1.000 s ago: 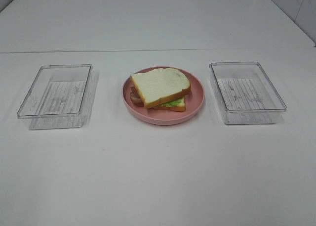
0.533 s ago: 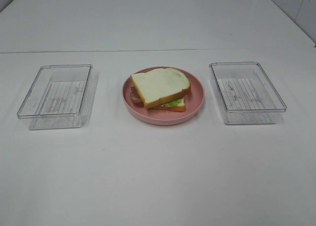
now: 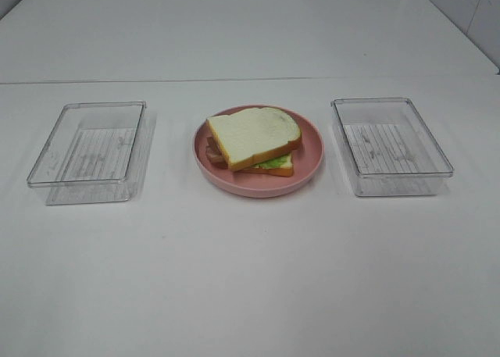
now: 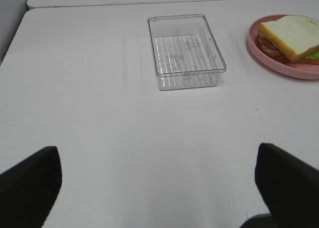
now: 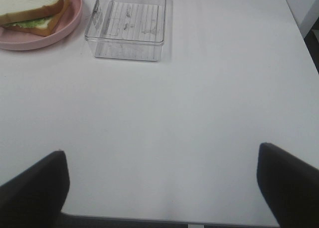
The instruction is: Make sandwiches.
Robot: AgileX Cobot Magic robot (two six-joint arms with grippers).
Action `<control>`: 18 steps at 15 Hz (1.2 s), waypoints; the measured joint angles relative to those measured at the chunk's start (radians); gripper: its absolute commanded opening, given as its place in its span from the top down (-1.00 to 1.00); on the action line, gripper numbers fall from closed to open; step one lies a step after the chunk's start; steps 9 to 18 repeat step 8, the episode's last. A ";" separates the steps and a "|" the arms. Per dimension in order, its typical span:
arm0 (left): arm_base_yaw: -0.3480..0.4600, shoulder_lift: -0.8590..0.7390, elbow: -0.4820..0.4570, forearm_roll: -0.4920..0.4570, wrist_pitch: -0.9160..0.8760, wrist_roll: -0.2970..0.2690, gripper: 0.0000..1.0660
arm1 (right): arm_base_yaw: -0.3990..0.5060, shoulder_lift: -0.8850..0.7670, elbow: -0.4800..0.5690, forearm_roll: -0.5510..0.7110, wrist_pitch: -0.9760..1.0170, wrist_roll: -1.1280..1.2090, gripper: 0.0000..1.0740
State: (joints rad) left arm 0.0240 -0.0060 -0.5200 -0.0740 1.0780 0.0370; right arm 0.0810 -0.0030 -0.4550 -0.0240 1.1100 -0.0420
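A stacked sandwich lies on a round pink plate at the middle of the table: white bread with orange-brown crust on top, green lettuce and reddish-brown bacon peeking out below. Both wrist views catch the same sandwich. Neither gripper appears in the exterior view. My left gripper hangs open over bare table near the front edge, far from the plate. My right gripper is open too, well back from the plate, nothing between its fingers.
An empty clear plastic tray stands left of the plate and another clear tray right of it. White table surface stretches in front of them to the near edge. A seam crosses the table behind the plate.
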 measured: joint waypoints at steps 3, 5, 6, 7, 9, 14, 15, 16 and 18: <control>0.000 0.000 0.000 0.000 0.000 0.000 -0.89 | 0.000 0.000 0.000 0.000 0.000 0.000 -0.84; 0.000 0.000 0.000 0.000 0.000 0.000 -0.89 | 0.000 0.000 0.000 0.000 0.000 0.000 -0.84; 0.000 0.000 0.000 0.000 0.000 0.000 -0.89 | 0.000 0.000 0.000 0.000 -0.001 0.000 -0.84; 0.000 0.000 0.000 0.000 0.000 0.000 -0.89 | 0.000 0.000 0.000 0.000 -0.001 0.000 -0.84; 0.000 0.000 0.000 0.000 0.000 0.000 -0.89 | 0.000 0.000 0.000 0.000 -0.002 0.000 -0.84; 0.000 0.000 0.000 0.000 0.000 0.000 -0.89 | 0.000 0.000 0.000 0.000 -0.002 0.000 -0.84; 0.000 0.000 0.000 0.000 0.000 0.000 -0.89 | 0.000 0.000 0.000 0.000 -0.002 0.000 -0.84; 0.000 0.000 0.000 0.000 0.000 0.000 -0.89 | 0.000 0.000 0.000 0.000 -0.002 0.000 -0.84; 0.000 0.000 0.000 0.000 0.000 0.000 -0.89 | 0.000 0.000 0.000 0.000 -0.002 0.000 -0.84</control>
